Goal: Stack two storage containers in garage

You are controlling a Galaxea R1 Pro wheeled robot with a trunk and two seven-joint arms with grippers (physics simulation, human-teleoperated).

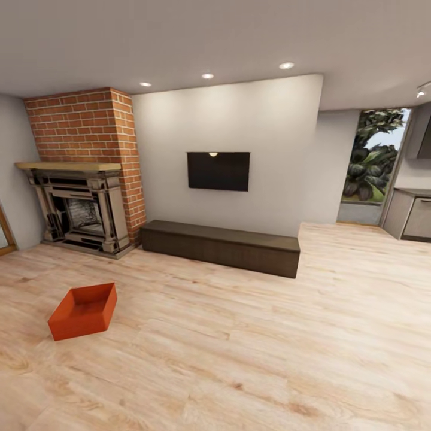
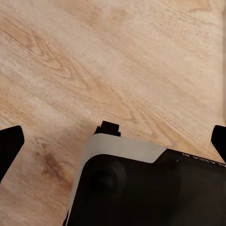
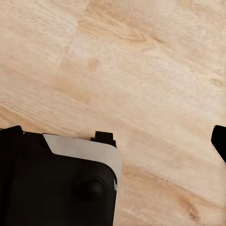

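One orange-red rectangular plastic tub (image 1: 84, 310) is lying on the light wood-plank floor (image 1: 251, 353), lower left of the head view. Both the left gripper (image 2: 115, 141) and the right gripper (image 3: 117, 141) are standing wide apart, holding nothing.

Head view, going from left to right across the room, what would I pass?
Storage container on the wood floor → brick fireplace → dark bench with the TV above → window → grey cabinet.

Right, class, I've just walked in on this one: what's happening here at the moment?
Nothing is being handled. From the head view, one orange-red storage container sits open on the living room's wood-plank floor, ahead and to the left, near the brick fireplace. Both wrist views look down at bare planks; the left claw is open and empty.
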